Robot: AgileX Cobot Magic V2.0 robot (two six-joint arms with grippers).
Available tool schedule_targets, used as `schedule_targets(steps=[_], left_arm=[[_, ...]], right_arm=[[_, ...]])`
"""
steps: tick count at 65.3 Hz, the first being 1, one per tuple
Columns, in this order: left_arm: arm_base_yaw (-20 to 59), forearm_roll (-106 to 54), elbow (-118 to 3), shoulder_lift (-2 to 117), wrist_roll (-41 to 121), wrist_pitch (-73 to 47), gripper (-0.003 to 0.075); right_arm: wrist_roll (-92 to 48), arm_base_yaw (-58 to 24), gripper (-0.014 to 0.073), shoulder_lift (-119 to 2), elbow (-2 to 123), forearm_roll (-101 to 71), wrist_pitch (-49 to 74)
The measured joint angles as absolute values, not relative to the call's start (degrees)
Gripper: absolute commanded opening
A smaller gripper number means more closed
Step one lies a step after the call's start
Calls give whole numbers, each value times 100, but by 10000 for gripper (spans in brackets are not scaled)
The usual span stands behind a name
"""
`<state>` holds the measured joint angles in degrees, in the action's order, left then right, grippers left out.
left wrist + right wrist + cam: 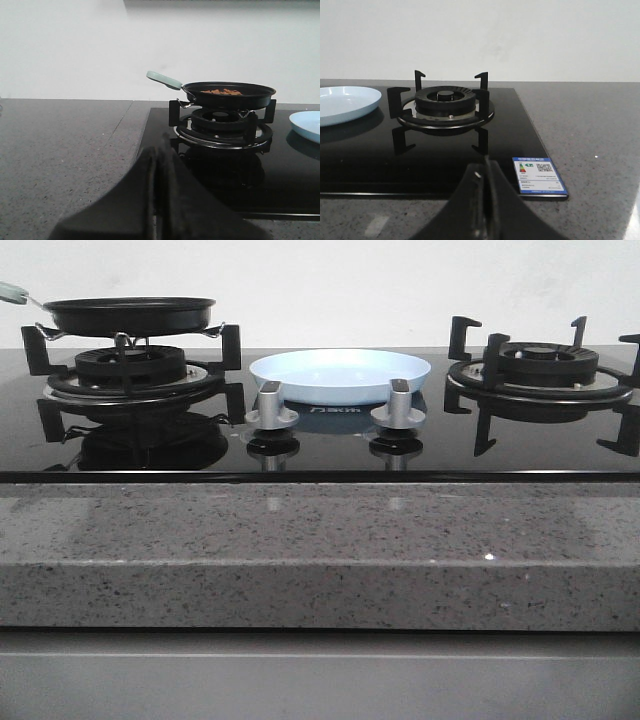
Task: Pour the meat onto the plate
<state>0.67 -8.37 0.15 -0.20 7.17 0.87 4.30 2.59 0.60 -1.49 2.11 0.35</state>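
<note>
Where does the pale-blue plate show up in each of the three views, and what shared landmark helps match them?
Front view: the plate sits mid-hob between the two burners, behind the knobs.
Left wrist view: only a sliver of the plate at the picture's right edge, past the pan.
Right wrist view: part of the plate at the picture's left edge, beside the empty burner.
Shared landmark: the black glass hob.

Low front view facing the stove, wrist views low from either side, sharing the plate [340, 375].
</note>
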Motion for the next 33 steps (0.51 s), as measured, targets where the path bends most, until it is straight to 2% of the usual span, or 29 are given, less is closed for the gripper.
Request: schedule_targets(steps=[21,33], left_arm=[[67,-1319,-93,-20,717,0,-20],[67,-1371,-989,5,717,-707,-20]], right_arm=[[430,259,-68,60,-45,211,225],[430,259,-68,60,890,211,923]])
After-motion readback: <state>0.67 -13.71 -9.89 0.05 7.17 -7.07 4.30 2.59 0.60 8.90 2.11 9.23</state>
